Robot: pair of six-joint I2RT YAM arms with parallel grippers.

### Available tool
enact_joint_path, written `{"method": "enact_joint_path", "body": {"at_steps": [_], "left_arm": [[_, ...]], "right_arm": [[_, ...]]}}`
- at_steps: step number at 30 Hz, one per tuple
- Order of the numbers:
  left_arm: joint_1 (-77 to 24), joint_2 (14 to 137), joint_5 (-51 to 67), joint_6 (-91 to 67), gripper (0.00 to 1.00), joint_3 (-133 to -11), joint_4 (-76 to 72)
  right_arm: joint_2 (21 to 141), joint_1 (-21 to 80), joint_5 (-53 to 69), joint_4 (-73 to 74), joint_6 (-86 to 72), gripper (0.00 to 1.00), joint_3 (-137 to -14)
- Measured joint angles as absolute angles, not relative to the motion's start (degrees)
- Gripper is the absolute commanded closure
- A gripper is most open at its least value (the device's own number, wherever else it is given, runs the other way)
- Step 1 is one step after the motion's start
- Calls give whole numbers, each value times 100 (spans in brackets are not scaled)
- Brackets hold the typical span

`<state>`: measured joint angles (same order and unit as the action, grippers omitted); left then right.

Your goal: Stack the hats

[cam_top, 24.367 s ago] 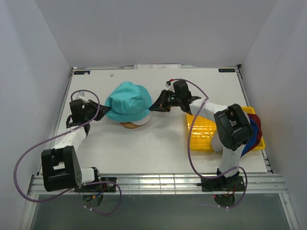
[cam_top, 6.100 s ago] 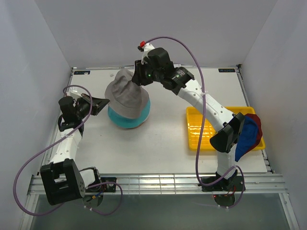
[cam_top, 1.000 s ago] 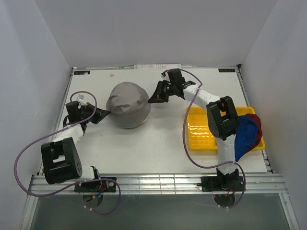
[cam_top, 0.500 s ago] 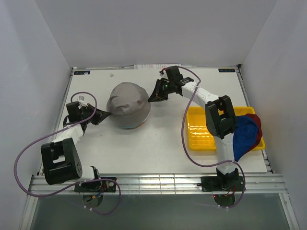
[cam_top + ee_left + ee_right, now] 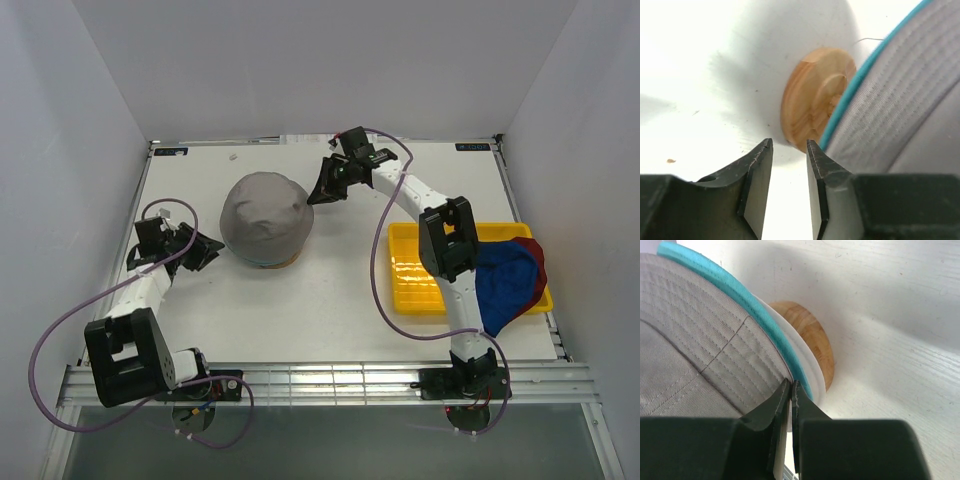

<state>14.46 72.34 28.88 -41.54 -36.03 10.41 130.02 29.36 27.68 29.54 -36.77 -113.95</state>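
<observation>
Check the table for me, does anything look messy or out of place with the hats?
The grey hat sits squarely over the teal hat on the wooden stand. The odd spot is the yellow tray: the blue hat and red hat lie crumpled at its right end, spilling over the rim.

Both arms are the same build: the left arm (image 5: 148, 288) and the right arm (image 5: 400, 192) are slim white tubular links joined by chunky black joint housings. A thin purple cable (image 5: 32, 365) hangs in loose loops along each one. Each stands on a small black base (image 5: 195, 390) with wiring beneath. The jaws are matte black wedges, their inner edges scuffed pale grey.
</observation>
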Motion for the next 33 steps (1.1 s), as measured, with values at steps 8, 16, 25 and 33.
{"method": "enact_joint_path", "body": {"at_steps": [8, 16, 25, 33], "left_arm": [[1452, 6952, 2676, -4112, 46, -4095, 1435], [1452, 7109, 2764, -4381, 36, -4652, 1037], [1452, 8296, 3258, -4709, 30, -5050, 54], [1452, 8809, 3811, -5009, 29, -5009, -620]], "right_arm": [[13100, 2936, 2709, 3055, -3559, 92, -11570], [13100, 2932, 2709, 2982, -3461, 92, -11605], [13100, 2926, 2766, 2665, -3385, 91, -11609], [13100, 2882, 2910, 2349, -3385, 86, -11609]]}}
